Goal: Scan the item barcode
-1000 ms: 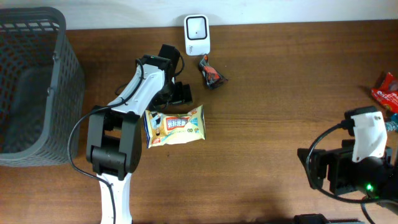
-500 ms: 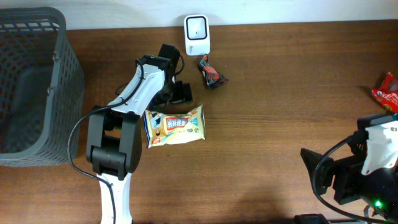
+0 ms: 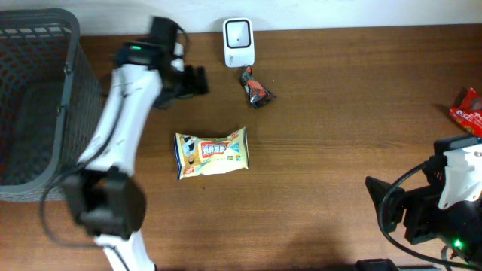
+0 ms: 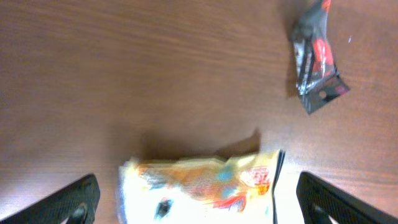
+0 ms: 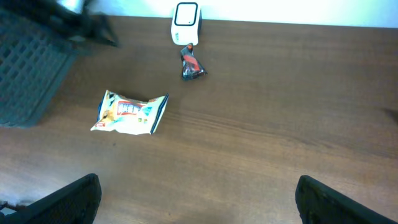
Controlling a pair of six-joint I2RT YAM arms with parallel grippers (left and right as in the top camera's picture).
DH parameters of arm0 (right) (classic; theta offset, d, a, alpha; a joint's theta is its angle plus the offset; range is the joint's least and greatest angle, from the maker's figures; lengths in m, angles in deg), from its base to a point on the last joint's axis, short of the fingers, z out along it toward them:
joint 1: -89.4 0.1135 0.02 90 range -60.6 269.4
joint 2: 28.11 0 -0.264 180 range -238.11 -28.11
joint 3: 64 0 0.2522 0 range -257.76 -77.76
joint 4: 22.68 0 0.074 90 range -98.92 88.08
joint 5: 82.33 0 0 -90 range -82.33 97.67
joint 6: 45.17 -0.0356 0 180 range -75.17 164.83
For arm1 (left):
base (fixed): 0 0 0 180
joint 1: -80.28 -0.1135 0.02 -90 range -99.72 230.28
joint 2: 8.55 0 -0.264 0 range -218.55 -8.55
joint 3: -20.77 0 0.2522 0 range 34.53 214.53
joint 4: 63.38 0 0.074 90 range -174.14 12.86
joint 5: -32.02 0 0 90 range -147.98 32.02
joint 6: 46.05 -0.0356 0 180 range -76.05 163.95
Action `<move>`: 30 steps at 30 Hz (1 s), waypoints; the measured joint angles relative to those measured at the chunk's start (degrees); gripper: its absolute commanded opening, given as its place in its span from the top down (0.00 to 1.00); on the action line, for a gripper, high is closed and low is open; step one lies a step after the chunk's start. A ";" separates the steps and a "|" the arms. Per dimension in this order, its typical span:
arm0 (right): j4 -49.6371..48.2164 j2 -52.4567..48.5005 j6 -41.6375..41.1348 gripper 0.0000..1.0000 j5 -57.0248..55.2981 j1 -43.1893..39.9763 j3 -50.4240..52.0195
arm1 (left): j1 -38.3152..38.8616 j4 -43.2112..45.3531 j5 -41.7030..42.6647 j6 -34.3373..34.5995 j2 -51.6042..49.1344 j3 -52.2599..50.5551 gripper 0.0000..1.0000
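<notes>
Snack packet (image 3: 212, 153): yellow and white, lying flat on the table (image 3: 339, 113) left of the middle, printed face up, its long side running from 9 to 3 o'clock — nothing of mine touches it.
Barcode: I cannot make one out on the face that shows; the print is too small from overhead and blurred in my left wrist view.
Left gripper (image 3: 194, 80): at about 11 o'clock from the snack packet and clear of it, spread wide and holding nothing. In the left wrist view my jaws stand at the two bottom corners, and the packet lies on the wood below, between them.
Dark sachet (image 3: 257, 91): small, black with a red patch, crumpled. It sits at 1 o'clock from the snack packet and apart from it.
Scanner (image 3: 239, 41): a white box with a rounded square window, at the far edge of the table, between 12 and 1 o'clock from the snack packet. The dark sachet lies near its 5 o'clock; I cannot tell whether the two touch.
Basket (image 3: 45, 98): grey mesh, at 9 to 10 o'clock from the snack packet, at the table's left end.
Right gripper (image 5: 198, 198): far off at 4 o'clock from the snack packet, by the table's near right corner — spread wide, nothing in it. My right wrist view looks across the whole table from there.
Red packet (image 3: 468, 111): at the right edge, about 3 o'clock from the snack packet, only partly in view and well apart from the rest.
</notes>
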State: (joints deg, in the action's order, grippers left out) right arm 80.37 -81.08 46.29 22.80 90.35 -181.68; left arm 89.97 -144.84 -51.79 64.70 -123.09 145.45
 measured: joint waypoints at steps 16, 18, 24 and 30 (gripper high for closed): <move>-26.82 -42.80 -4.15 0.22 26.49 5.09 19.58 | -2.23 -7.43 -4.68 0.15 6.03 -17.73 0.62; -32.41 -50.16 -4.20 0.22 30.03 9.38 19.78 | -2.05 -3.58 -4.74 0.48 5.99 -21.84 0.63; -40.81 -65.35 -8.41 0.22 32.83 15.96 19.96 | -2.05 3.72 -4.11 2.25 5.77 -31.43 0.53; -44.61 -68.39 -12.66 0.22 29.05 20.31 19.96 | -2.05 6.97 -4.07 2.86 5.77 -33.59 0.59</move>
State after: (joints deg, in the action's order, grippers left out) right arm 35.76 -149.47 33.63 51.85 110.65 -161.72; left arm 87.92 -137.87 -55.85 67.56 -117.32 111.85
